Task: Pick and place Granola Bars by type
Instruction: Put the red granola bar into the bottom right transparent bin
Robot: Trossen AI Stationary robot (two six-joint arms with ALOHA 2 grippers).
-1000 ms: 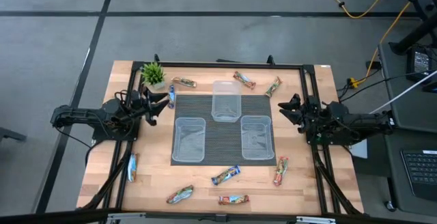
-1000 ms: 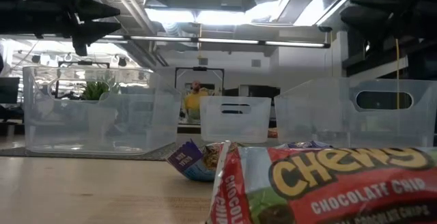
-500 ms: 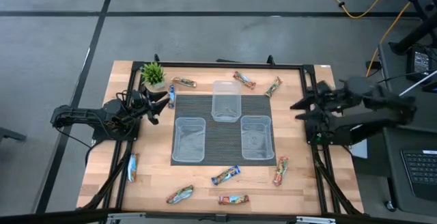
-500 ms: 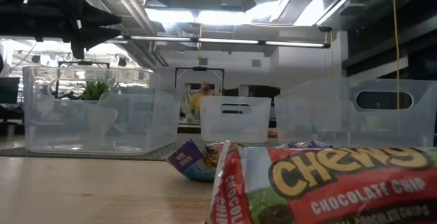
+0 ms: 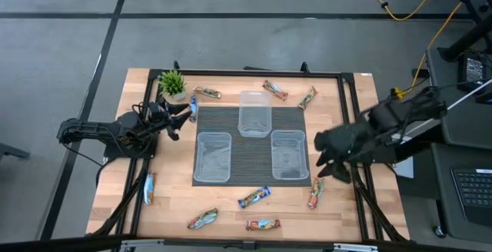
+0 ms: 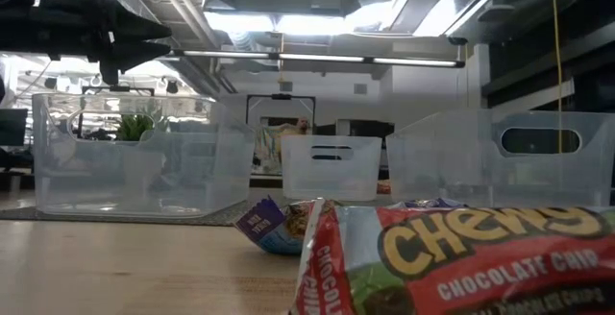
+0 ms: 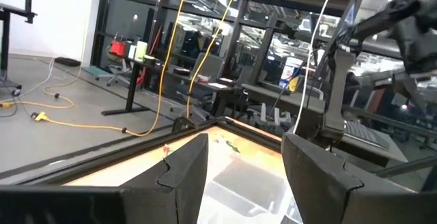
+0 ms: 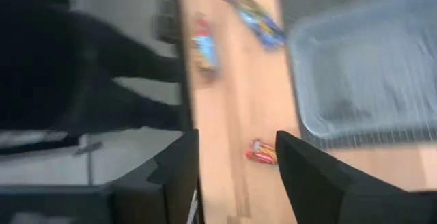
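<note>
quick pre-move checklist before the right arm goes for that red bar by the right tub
1. Right gripper open and empty: ok, the right wrist view shows its fingers apart with nothing between them.
2. Red bar unobstructed: ok, it lies alone on bare wood.
3. Gripper over the bar: not ok, it sits beside the right tub.
4. Tubs empty: ok.
5. Left gripper out of the way: ok, near the plant.
6. Bar's type: cannot tell.

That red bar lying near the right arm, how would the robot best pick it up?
Probably from straight above, pinching across the narrow middle of the red bar. It lies flat and alone on the table, long sides free, just below the right tool.
</note>
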